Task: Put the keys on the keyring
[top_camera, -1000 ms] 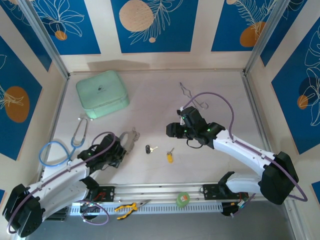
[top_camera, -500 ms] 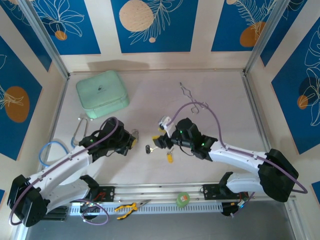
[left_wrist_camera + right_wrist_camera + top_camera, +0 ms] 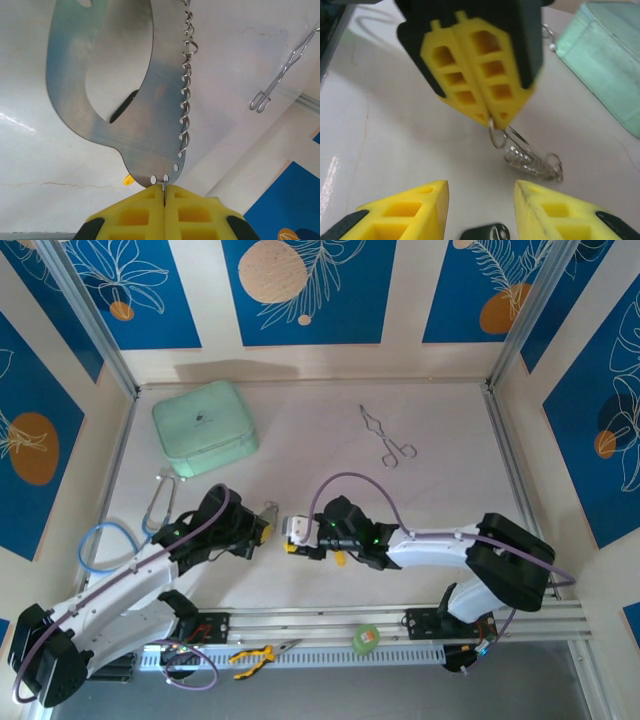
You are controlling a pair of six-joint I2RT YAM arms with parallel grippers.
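My left gripper is shut on the keyring, left of the table's middle. In the left wrist view its yellow pads pinch a thin wire ring at the edge of the keyring's flat silvery loop, and the chain runs along that loop. My right gripper faces it from the right, open. In the right wrist view the black key lies between the right gripper's fingers, untouched, below the keyring's ring and chain. The yellow key lies under the right wrist.
A mint case stands at the back left, and silver forceps lie at the back right. The blue stethoscope lies left of the left arm. Yellow pliers and a green tape roll rest on the front rail.
My right gripper has swung left from the table's middle to above the black key, close to the left gripper. The left gripper has shifted right and stays shut on the keyring.
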